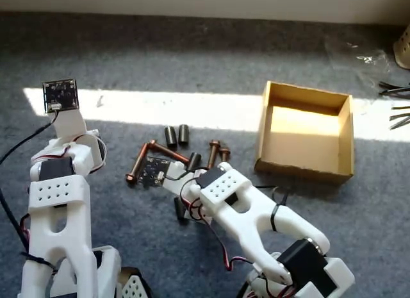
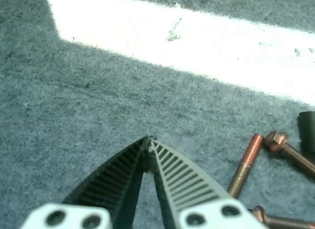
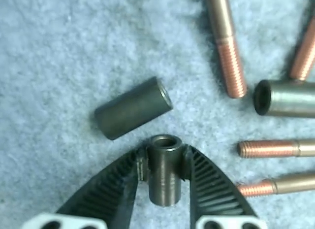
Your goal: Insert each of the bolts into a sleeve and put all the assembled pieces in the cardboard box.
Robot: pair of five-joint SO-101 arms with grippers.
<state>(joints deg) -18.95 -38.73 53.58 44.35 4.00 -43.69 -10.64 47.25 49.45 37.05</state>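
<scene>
**Hard sun stripe over a shaded carpet**

On the high view I get a bright band of sunlight (image 1: 160,109) running side to side across the grey carpeted table surface (image 1: 192,48). The carpet on either side of it sits in shade. The band passes through the open square cardboard box (image 1: 304,165) and lights part of its floor. On the left wrist view that stripe glares plain white. On the right wrist view the light is even. The copper-coloured threaded bolts (image 3: 226,47) throw narrow dark shadows, and the dark cylindrical metal sleeve (image 3: 165,179) standing between the right gripper's fingers shines along its rim.
</scene>
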